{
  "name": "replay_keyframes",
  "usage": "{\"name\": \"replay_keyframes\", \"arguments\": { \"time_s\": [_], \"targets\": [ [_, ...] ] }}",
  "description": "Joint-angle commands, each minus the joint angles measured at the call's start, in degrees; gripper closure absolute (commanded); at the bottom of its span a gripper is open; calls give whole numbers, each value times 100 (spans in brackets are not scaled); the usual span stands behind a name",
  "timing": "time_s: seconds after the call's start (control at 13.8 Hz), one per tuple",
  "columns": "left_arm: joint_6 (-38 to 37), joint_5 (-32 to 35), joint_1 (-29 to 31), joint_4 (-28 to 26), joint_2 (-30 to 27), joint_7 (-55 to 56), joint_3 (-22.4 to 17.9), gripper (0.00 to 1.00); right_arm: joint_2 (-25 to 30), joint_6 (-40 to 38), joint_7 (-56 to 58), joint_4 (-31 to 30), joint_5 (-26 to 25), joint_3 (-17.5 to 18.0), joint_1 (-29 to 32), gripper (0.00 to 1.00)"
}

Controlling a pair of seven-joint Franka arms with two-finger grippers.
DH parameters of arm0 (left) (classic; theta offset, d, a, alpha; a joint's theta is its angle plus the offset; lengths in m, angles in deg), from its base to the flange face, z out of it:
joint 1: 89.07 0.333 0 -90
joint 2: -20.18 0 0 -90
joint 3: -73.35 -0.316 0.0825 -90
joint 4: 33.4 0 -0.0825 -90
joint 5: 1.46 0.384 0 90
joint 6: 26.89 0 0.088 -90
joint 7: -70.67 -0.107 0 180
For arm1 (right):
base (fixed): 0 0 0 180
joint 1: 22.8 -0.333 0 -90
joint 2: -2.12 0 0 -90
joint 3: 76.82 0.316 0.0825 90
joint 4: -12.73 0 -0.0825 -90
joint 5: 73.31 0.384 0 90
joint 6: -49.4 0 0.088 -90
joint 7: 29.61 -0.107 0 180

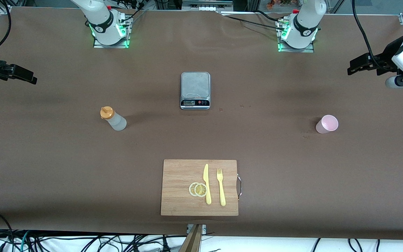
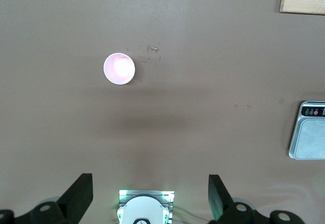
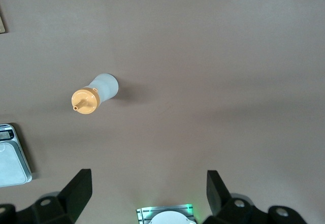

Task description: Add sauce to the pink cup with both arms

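Note:
The sauce bottle [image 1: 113, 119], translucent whitish with an orange nozzle cap, stands on the brown table toward the right arm's end; it also shows in the right wrist view [image 3: 95, 94]. The pale pink cup [image 1: 326, 124] stands upright and empty toward the left arm's end, and shows from above in the left wrist view [image 2: 119, 68]. My left gripper [image 1: 351, 69] hangs open and empty high over the table's left-arm end [image 2: 150, 183]. My right gripper [image 1: 30, 77] hangs open and empty high over the right-arm end [image 3: 147, 181]. Neither touches anything.
A steel kitchen scale [image 1: 195, 90] sits mid-table between the bottle and the cup. A wooden cutting board [image 1: 177, 199] lies near the front edge with a yellow knife [image 1: 206, 183], a yellow fork [image 1: 221, 186] and lemon slices [image 1: 198, 189]. Small stains [image 1: 305, 134] lie by the cup.

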Motion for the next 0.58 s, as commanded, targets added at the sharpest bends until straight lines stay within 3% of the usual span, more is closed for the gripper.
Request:
{"name": "replay_keyframes", "arguments": {
  "time_s": [0.0,0.51],
  "targets": [
    [-56,-60,-6,159,91,29,24,0,-24,-56,17,96,22,3,-6,0],
    [-48,-86,-50,168,91,47,25,0,-24,-56,17,96,22,3,-6,0]
  ]
}}
